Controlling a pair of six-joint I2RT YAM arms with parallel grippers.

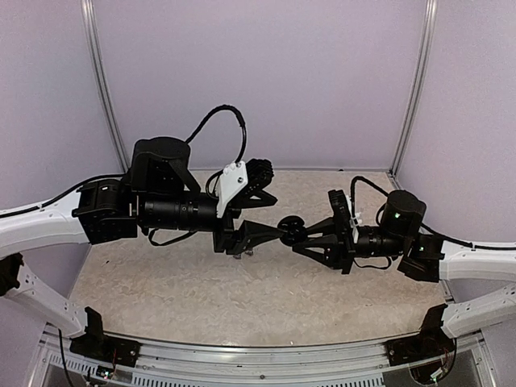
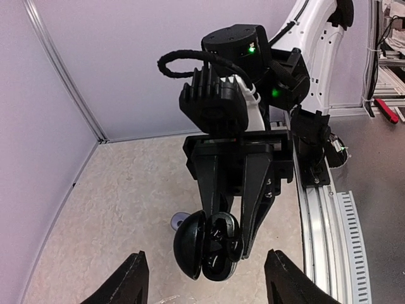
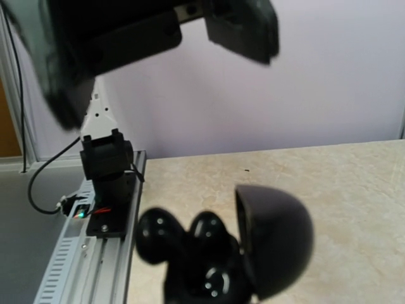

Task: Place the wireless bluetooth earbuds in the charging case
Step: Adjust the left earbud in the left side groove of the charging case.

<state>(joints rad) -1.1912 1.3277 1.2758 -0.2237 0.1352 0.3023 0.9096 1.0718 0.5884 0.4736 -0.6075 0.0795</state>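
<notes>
The black round charging case (image 2: pixel 201 248) hangs in mid-air above the table, its domed lid (image 2: pixel 188 244) swung open. My right gripper (image 1: pixel 300 232) is shut on its base, one finger (image 2: pixel 211 180) on either side. In the right wrist view two black earbuds sit at the case's open mouth: one (image 3: pixel 212 229) in the middle, the other (image 3: pixel 158 235) jutting past the left rim, with the lid (image 3: pixel 276 240) on the right. My left gripper (image 2: pixel 206 253) faces the case, open, its fingertips (image 2: pixel 134 278) wide apart and holding nothing. In the top view the left gripper (image 1: pixel 272 234) nearly meets the case (image 1: pixel 290 228).
A small pale grey rounded piece (image 2: pixel 178 221) lies on the beige table (image 1: pixel 242 298) just behind the case. Aluminium rails (image 2: pixel 335 234) run along the near table edge, with the arm bases bolted on. Lilac walls (image 1: pixel 306 81) close in the back and sides.
</notes>
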